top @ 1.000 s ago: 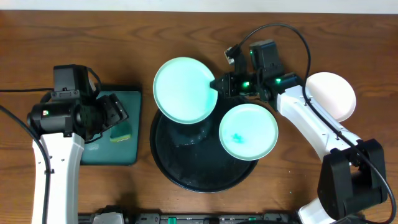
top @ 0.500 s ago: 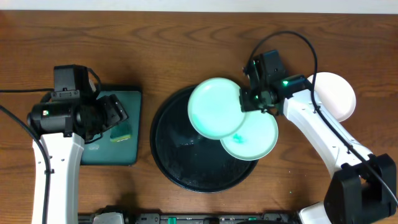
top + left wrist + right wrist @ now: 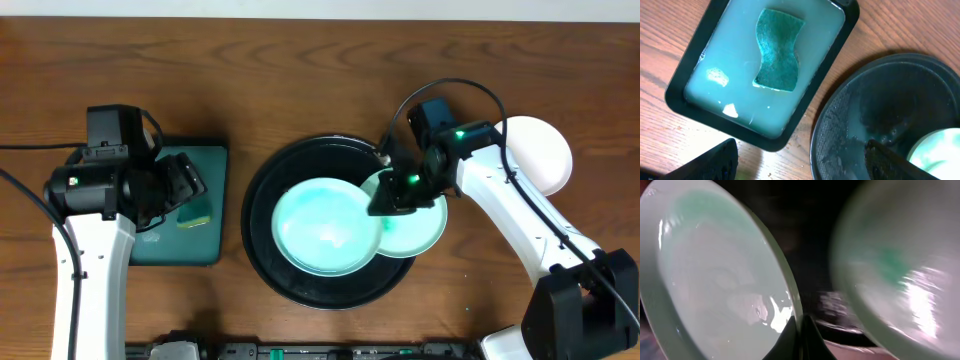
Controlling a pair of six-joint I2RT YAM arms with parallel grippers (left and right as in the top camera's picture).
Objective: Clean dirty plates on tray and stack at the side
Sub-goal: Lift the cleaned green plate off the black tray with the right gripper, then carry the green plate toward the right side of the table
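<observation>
Wooden table [image 3: 300,70], overhead and wrist views.

1. Round black tray [image 3: 300,162]: centre of table, surface wet and glossy.
2. Mint plate, held [image 3: 325,228]: low over the tray's middle, with a wet sheen. Its right edge overlaps item 3. Whether it rests on the tray cannot be told.
3. Second mint plate [image 3: 418,232]: at the tray's right rim, partly under the right arm.
4. White plate [image 3: 545,150]: on bare table, far right, well apart from the tray.
5. Right gripper [image 3: 385,203]: fingers pinched tight on the right rim of item 2.
6. Left gripper [image 3: 192,180]: fingers spread wide, holding nothing, above item 7.
7. Dark-green rectangular tray [image 3: 185,245]: left side, holding a green sponge [image 3: 777,50].

Hazards, as judged: the grip is a thin pinch on a wet rim, so the plate may pivot or slip free. Where the edges overlap, lowering or sliding item 2 could nudge item 3 off the tray's rim.
</observation>
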